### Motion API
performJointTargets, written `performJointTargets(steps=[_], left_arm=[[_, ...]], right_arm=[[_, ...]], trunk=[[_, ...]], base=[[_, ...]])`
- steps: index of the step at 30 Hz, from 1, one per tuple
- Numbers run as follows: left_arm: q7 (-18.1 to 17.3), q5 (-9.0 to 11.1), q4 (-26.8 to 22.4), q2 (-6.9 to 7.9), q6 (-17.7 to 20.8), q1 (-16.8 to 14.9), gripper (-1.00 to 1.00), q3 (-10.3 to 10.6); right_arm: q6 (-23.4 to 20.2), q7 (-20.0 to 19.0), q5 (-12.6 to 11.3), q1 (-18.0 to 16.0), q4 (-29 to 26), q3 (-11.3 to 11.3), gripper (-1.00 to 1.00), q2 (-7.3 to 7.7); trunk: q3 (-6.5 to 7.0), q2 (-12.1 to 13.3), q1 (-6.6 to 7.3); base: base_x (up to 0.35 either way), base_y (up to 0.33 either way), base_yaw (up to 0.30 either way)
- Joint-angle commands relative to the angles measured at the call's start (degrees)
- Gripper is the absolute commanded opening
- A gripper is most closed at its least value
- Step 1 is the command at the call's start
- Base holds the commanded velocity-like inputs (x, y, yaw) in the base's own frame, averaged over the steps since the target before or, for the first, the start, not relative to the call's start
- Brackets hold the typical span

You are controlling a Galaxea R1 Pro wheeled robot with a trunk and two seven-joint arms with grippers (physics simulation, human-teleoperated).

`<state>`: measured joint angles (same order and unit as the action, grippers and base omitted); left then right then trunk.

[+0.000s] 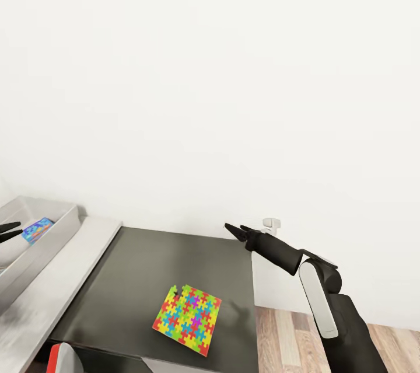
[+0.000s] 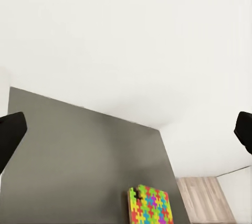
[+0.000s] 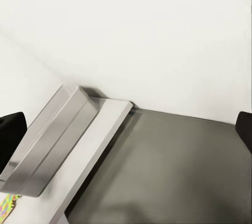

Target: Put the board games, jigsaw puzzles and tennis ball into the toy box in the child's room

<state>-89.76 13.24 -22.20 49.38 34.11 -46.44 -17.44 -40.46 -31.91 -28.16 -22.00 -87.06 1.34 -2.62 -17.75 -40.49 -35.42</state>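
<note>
One jigsaw puzzle [image 1: 188,317] lies flat near the front of the dark grey side unit [image 1: 175,262], and it shows again in the left wrist view [image 2: 148,206]. My right gripper [image 1: 235,228] hovers open and empty above the unit's far right edge, well beyond the puzzle. At the left sits the toy box [image 1: 41,244] on the table [image 1: 64,285], with a bluish flat item [image 1: 38,229] inside it. My left gripper [image 1: 10,230] pokes in over the toy box, open and empty. The right wrist view has the toy box [image 3: 47,140] and a puzzle corner [image 3: 6,205].
A white wall stands close behind the side unit and the table. Wood-plank floor [image 1: 291,332] lies to the unit's right. A red chair [image 1: 58,358] shows at the bottom left. A small white fitting [image 1: 272,223] sits on the wall by my right gripper.
</note>
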Motion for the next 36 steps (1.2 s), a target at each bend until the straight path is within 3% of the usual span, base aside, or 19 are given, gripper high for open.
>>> performJointTargets(steps=[1,4,10,20,23,27,29,30,32,36], left_arm=[[-0.2,-0.1,0.0,0.02,0.6,0.0,1.0,0.0],[-0.2,-0.1,0.0,0.02,0.6,0.0,1.0,0.0],[-0.2,-0.1,-0.1,-0.03,0.6,0.0,1.0,0.0],[-0.2,-0.1,-0.7,-1.36,0.6,0.0,1.0,0.3],[-0.2,-0.1,-2.6,-3.26,0.6,0.0,1.0,0.4],[-0.2,-0.1,-6.3,-7.86,1.0,0.2,1.0,1.7],[-0.2,-0.1,-7.9,-10.73,1.2,0.3,1.0,4.6],[-0.2,-0.2,-8.1,-11.36,1.3,0.3,1.0,5.5],[-0.2,-0.3,-8.6,-13.74,1.7,0.2,1.0,9.4],[-0.2,-0.6,-9.0,-17.68,2.1,0.2,1.0,14.0]], right_arm=[[-0.4,-0.1,-0.1,-0.1,0.0,0.1,1.0,-0.08],[-0.3,-0.1,-0.1,-0.1,0.0,-0.1,1.0,-0.14],[2.2,0.0,-0.1,-0.1,0.0,-3.2,1.0,0.17],[3.2,0.4,-0.2,-0.1,0.0,-4.1,1.0,0.23],[3.2,0.5,-0.2,-0.1,0.1,-4.1,1.0,0.24],[3.3,0.6,-0.2,-0.1,0.2,-4.0,1.0,0.28],[3.2,0.6,-0.3,-0.1,0.2,-3.7,1.0,0.33],[3.2,0.6,-0.3,-0.1,0.2,-3.6,1.0,0.35],[3.2,0.6,-0.4,-0.1,0.2,-3.5,1.0,0.39],[3.1,0.5,-0.4,-0.1,0.3,-3.3,1.0,0.48]], trunk=[[0.0,-0.1,-0.02],[0.26,-0.1,-0.02],[0.81,-0.1,-0.02],[1.76,-0.1,-0.02],[1.91,-0.1,-0.02],[1.96,-0.1,-0.02],[1.98,-0.1,-0.02],[1.99,-0.1,-0.02],[2.05,-0.1,-0.02],[2.2,-0.1,-0.02]], base=[[0.0,0.0,-0.175],[-0.002,0.0,-0.099],[-0.022,0.0,-0.022],[-0.002,0.0,-0.002],[0.0,0.0,0.0],[0.0,0.0,0.0],[0.0,0.0,-0.028],[0.0,0.0,-0.083],[0.0,0.0,-0.161],[0.0,0.0,-0.221]])
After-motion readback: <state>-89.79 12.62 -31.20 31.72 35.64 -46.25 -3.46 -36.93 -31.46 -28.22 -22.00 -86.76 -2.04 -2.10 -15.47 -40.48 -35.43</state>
